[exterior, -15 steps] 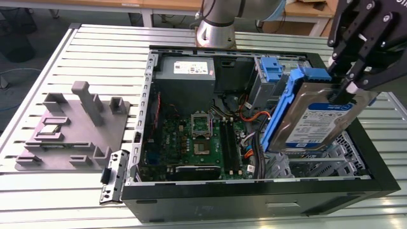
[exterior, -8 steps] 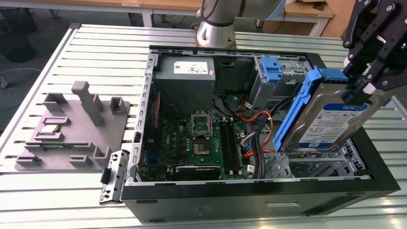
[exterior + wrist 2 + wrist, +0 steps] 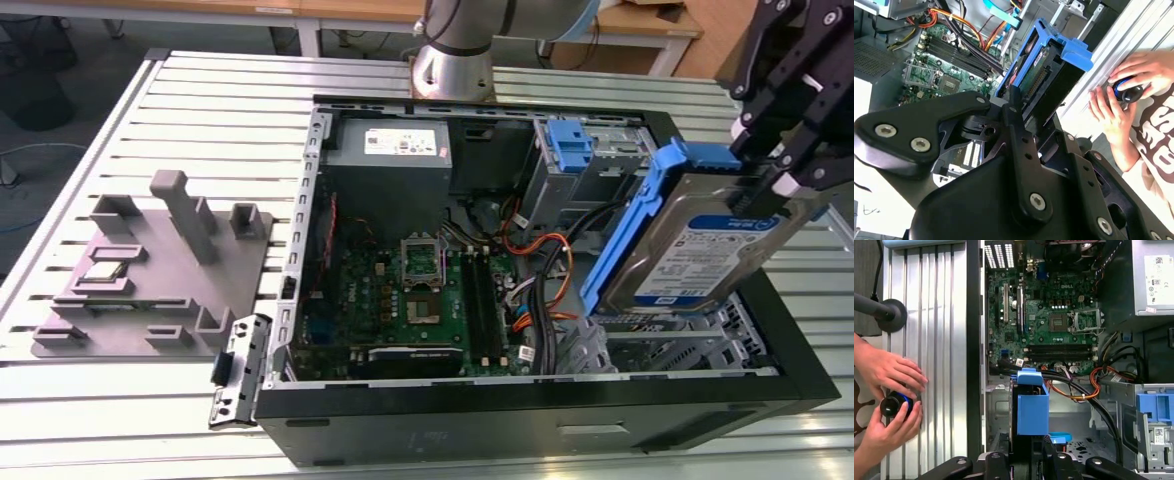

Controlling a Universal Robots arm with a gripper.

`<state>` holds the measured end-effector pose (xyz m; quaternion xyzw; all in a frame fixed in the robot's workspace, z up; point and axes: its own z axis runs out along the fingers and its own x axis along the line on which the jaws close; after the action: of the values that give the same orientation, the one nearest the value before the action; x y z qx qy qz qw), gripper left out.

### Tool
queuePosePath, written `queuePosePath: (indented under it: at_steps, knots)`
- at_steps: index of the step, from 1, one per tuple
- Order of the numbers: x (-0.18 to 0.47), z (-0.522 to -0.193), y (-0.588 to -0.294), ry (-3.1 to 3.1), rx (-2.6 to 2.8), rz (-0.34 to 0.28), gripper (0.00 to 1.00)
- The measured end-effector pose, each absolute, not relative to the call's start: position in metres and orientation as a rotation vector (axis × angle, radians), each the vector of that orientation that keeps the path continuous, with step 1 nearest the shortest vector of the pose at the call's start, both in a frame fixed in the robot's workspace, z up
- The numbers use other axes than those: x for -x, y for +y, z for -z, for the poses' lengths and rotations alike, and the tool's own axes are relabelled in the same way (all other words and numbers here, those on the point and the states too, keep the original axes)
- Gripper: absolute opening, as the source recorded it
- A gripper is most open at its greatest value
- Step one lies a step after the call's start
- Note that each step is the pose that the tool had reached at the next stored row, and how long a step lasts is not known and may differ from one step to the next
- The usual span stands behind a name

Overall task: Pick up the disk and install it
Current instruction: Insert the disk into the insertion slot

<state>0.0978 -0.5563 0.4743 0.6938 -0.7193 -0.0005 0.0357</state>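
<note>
The disk (image 3: 705,252), silver with a white and blue label and blue side rails, hangs tilted on edge over the open computer case (image 3: 534,425), at the exterior view's right. My gripper (image 3: 777,180) is shut on its upper end. Below the disk lies a metal drive cage (image 3: 667,345) in the case's near right corner. In the second wrist view the disk (image 3: 1041,75) sits between my black fingers (image 3: 1015,112), connector side showing. In the first wrist view its blue rail (image 3: 1032,412) stands up from the gripper (image 3: 1026,462) above the case floor.
The case holds a green motherboard (image 3: 414,290), a grey power-supply box (image 3: 390,145), orange and black cables (image 3: 541,260) and an upright blue latch piece (image 3: 567,150). A grey fixture plate (image 3: 147,265) lies left of the case. A person's hands (image 3: 889,390) hold a small knob on the slatted table.
</note>
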Motion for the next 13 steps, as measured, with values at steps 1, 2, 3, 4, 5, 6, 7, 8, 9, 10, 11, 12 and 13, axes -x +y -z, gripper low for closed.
queuePosePath:
  at_steps: [1, 2, 3, 4, 5, 6, 7, 8, 9, 10, 11, 12, 13]
  knots:
    - [-0.099, -0.474, -0.556, -2.21, -2.131, 0.002, 0.35]
    - [-0.101, -0.474, -0.556, -2.21, -2.131, 0.002, 0.35]
    - [-0.103, -0.473, -0.556, -2.21, -2.131, 0.002, 0.35]
    - [-0.105, -0.473, -0.556, -2.209, -2.132, 0.002, 0.35]
    - [-0.107, -0.473, -0.556, -2.209, -2.132, 0.001, 0.35]
    - [-0.109, -0.472, -0.556, -2.209, -2.132, 0.002, 0.35]
    - [-0.11, -0.472, -0.556, -2.209, -2.132, 0.002, 0.35]
    - [-0.111, -0.472, -0.556, -2.209, -2.132, 0.002, 0.35]
    - [-0.112, -0.471, -0.556, -2.209, -2.132, 0.002, 0.35]
    - [-0.113, -0.47, -0.556, -2.209, -2.132, 0.002, 0.35]
    - [-0.114, -0.469, -0.556, -2.209, -2.132, 0.002, 0.35]
    - [-0.115, -0.469, -0.556, -2.209, -2.133, 0.003, 0.35]
    - [-0.116, -0.468, -0.556, -2.209, -2.134, 0.004, 0.35]
